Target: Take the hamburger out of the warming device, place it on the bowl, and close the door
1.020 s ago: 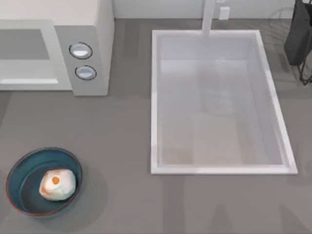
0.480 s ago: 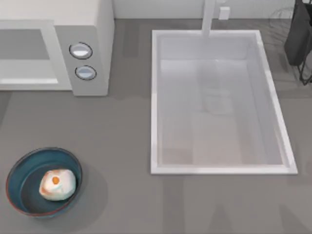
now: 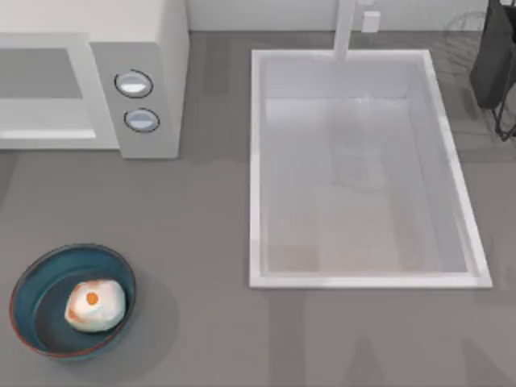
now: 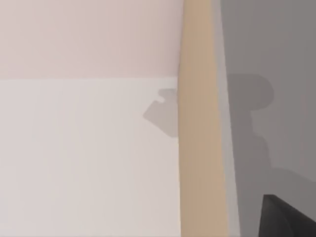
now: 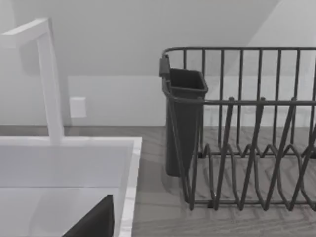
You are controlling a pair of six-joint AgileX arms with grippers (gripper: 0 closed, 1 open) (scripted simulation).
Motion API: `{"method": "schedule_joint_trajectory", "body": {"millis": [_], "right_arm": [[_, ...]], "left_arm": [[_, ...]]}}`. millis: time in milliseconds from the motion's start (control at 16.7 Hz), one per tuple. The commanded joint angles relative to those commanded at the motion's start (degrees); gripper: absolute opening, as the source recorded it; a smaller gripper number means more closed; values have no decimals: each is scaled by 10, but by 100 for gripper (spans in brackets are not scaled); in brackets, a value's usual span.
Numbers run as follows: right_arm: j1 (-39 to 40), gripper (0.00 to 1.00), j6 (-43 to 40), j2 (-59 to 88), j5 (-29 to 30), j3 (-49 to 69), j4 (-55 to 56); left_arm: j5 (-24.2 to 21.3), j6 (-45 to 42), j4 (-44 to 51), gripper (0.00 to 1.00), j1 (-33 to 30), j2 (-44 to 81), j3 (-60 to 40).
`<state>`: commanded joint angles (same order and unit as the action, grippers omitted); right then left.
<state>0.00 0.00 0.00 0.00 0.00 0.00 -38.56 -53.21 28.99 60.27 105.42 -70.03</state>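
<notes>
Top view: hamburger [image 3: 95, 305] sits inside the bowl [image 3: 31, 278], a bit right of the bowl's centre, orange spot facing up; bowl rests on the grey table [image 3: 201, 322] at the near left corner, well apart from everything else; nothing else in the bowl; warming device [image 3: 149, 48] stands at the far left, grey front panel with two knobs [image 3: 134, 84] stacked one above the other; its door [image 3: 48, 133] shows as a white frame around a greyish inset, left of the knobs; I cannot tell from here whether the door is fully shut; large white sink [image 3: 256, 161] takes the middle and right of the table, basin holds nothing I can see; white faucet [image 3: 345, 28] rises at its far edge; dark dish rack [image 3: 493, 56] at the far right corner.

Left wrist view: close-up of pale flat surfaces and a tan vertical strip, grey area beside it with a shadow; a dark shape at the corner, I cannot tell what; my left jaws' state, cannot tell.

Right wrist view: faucet, sink rim, and the wire dish rack with a dark cutlery cup [image 5: 183, 123] hung on its end, cup looks empty at the top; my right jaws' state, cannot tell.
</notes>
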Motion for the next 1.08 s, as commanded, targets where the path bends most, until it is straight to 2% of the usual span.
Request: {"method": "schedule_joint_trajectory", "body": {"millis": [240, 660, 1080], "right_arm": [[0, 100, 0, 0, 0, 0, 0], [0, 100, 0, 0, 0, 0, 0], [0, 100, 0, 0, 0, 0, 0]], "left_arm": [[-1, -2, -67, 0, 2, 24, 49], [4, 12, -81, 0, -13, 1, 73], [41, 94, -161, 0, -86, -134, 249]]}}
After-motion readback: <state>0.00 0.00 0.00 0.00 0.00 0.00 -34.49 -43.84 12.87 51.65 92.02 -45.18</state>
